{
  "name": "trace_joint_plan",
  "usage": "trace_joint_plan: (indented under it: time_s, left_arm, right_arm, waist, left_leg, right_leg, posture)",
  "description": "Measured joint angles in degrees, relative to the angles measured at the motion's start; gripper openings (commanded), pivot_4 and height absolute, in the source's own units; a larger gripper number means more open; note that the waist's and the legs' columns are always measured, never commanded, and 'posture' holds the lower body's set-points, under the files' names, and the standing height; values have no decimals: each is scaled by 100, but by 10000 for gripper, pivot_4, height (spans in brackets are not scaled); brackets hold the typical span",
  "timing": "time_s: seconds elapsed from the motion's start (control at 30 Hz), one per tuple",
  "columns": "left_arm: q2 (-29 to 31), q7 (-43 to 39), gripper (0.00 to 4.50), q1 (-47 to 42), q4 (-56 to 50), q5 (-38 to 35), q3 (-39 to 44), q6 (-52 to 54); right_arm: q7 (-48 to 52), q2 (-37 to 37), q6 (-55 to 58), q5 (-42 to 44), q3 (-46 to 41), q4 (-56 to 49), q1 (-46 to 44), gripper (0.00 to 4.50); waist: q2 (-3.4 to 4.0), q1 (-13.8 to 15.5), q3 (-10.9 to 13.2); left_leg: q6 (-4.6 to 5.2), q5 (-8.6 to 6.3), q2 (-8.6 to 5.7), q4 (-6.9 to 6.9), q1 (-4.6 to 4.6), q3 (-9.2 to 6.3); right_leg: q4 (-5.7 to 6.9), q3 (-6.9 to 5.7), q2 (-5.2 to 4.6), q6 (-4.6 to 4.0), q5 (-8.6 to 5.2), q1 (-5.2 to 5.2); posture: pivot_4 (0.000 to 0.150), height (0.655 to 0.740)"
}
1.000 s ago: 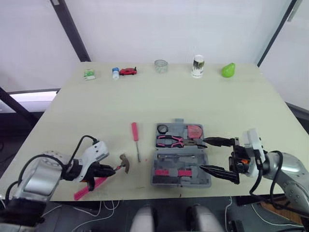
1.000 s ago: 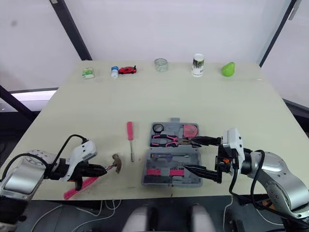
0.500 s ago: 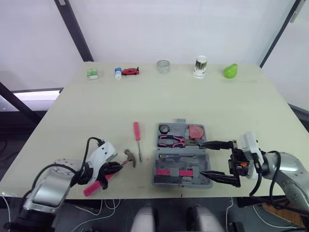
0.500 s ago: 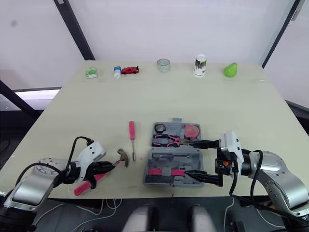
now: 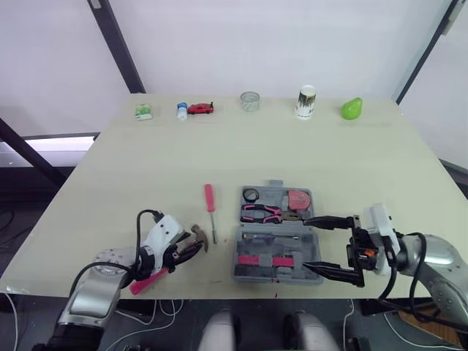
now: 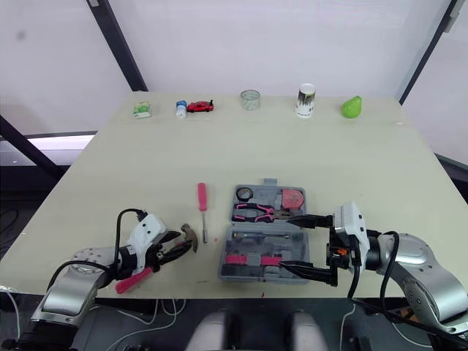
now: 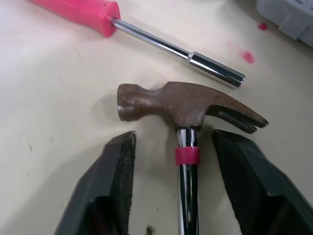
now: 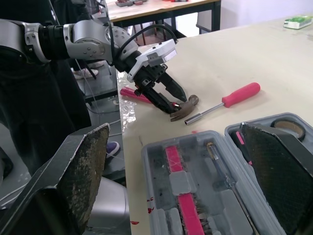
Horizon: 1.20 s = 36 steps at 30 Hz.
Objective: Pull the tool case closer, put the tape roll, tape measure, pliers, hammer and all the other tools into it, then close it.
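your left gripper (image 7: 173,143) sits spread around the neck of the hammer (image 7: 182,104), left of the tool case (image 5: 276,250); pinch there and the long handle may pivot and slip. your right gripper (image 5: 305,243) gapes wide at the case's right.

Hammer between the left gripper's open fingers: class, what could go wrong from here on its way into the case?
1. The left gripper stands open around the hammer at its thin metal shaft, just under the head. A grip there may let the hammer swivel or slip.
2. The screwdriver lies close beside the head and could get knocked.
3. The right gripper, open, reaches over the right side of the tool case. A bump could shift the case.
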Motion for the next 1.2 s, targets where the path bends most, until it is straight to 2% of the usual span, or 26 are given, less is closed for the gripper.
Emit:
trace_joint_plan:
  time_s: [0.07,0.1,0.4,0.53,0.6,0.7,0.83,1.07,1.13,1.2]
  left_arm:
    - [-44,28,3103,-3,77,-30,2,-119]
    - [-43,42,430,-4,90,-44,6,-151]
    - [-29,-25,141,216,29,-348,191,-220]
    - [110,-483,140,281,-586,-1353,550,590]
    - [400,-729,139,95,-995,-1964,712,1243]
    - [718,-909,139,-325,-1314,-2360,699,1806]
    - [929,-1083,139,-1257,-1694,-2449,-30,2319]
    - [531,-951,139,-2704,-1972,-2169,-1479,2856]
    - [430,-873,139,-3470,-1852,-1648,-2363,3132]
    - [307,-878,139,-3882,-1703,-1340,-2835,3195]
  right_arm:
    - [0,0,-36,-2,-1,0,21,45000]
    - [0,0,-40,-3,-1,0,24,45000]
    - [32,-2,-158,-17,-2,12,38,45000]
    - [107,-60,-211,-34,-41,131,82,45000]
    - [153,-99,-268,-37,-136,204,98,45000]
    - [198,-210,-293,-36,-285,229,138,45000]
    - [212,-350,-318,-35,-636,274,361,45000]
    - [192,-498,-329,-27,-1161,246,759,45000]
    - [213,-574,-325,-27,-1372,207,1015,45000]
    - [222,-653,-324,-29,-1467,205,1080,45000]
  waist:
    - [0,-5,-1]
    - [2,-6,-2]
    - [11,-42,-7]
    - [3,-15,-2]
    - [-2,5,0]
    - [-2,3,0]
    - [-2,-10,1]
    - [-2,-26,1]
    - [-3,9,2]
    - [-4,2,2]
  left_leg:
    - [0,0,0,0,1,0]
    - [0,0,0,0,1,0]
    - [0,0,4,0,0,1]
    - [0,0,5,5,-5,-3]
    - [0,0,4,13,-8,-7]
    - [0,0,1,14,-8,-7]
    - [0,0,-2,14,-7,-5]
    - [0,0,-2,16,-7,-12]
    - [0,0,-4,19,-9,-19]
    - [1,0,-7,19,-10,-19]
  right_leg:
    - [1,0,0,0,0,0]
    - [1,0,0,0,0,0]
    - [1,1,4,-1,-1,-1]
    - [1,-4,1,-1,-1,-4]
    - [4,-7,1,0,-1,-2]
    - [2,-6,0,1,-1,-1]
    - [2,-1,2,2,0,1]
    - [3,6,15,2,0,2]
    - [4,3,19,1,0,3]
    - [3,14,23,1,0,4]
  posture:
    - [1500,7400]
    - [1500,7400]
    - [1500,7400]
    - [1500,7400]
    - [1500,7400]
    - [1500,7400]
    - [1500,7400]
    - [1500,7400]
    - [1500,7400]
    - [1500,7400]
